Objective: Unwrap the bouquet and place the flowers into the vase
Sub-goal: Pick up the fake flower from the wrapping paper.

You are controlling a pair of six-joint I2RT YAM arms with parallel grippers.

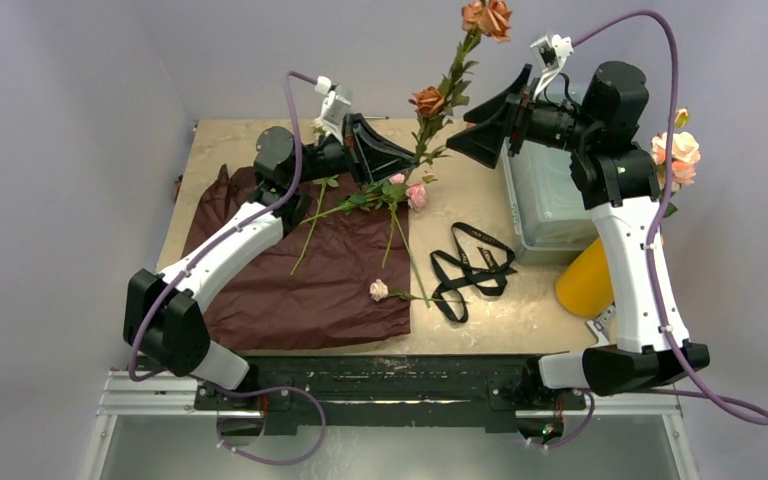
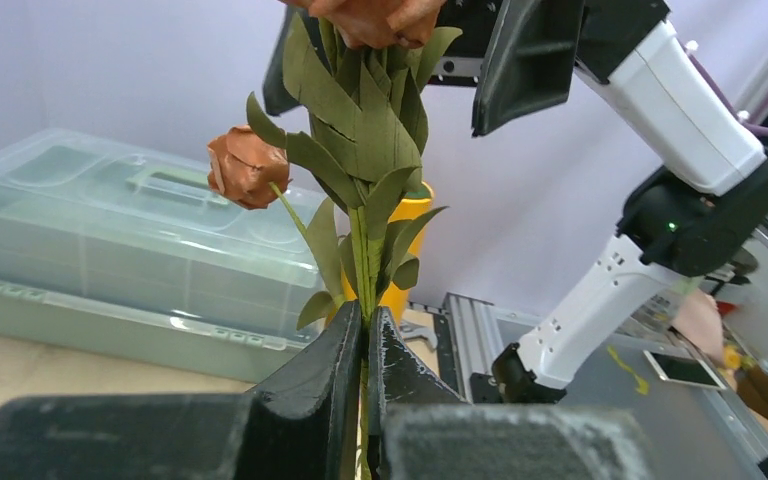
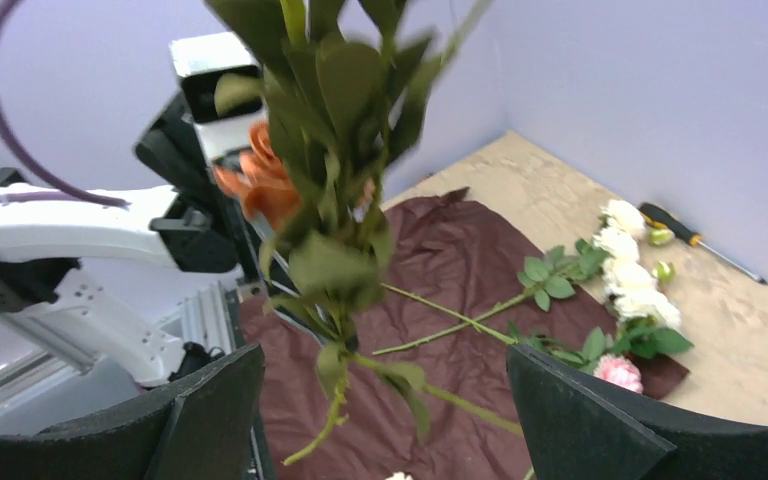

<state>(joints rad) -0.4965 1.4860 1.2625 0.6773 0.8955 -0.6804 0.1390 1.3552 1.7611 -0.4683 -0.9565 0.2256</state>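
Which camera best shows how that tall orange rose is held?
The left wrist view: the left gripper pinches its green stem close up. The top view shows the grip small; the right wrist view only blurred leaves.

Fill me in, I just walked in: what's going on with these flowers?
Unwrapping is done: the maroon paper lies flat with several roses on it, the black ribbon loose beside it. The left hand is shut on an orange rose stem, holding it upright. The right hand is open wide close to its leaves. The yellow vase sits by the right arm.
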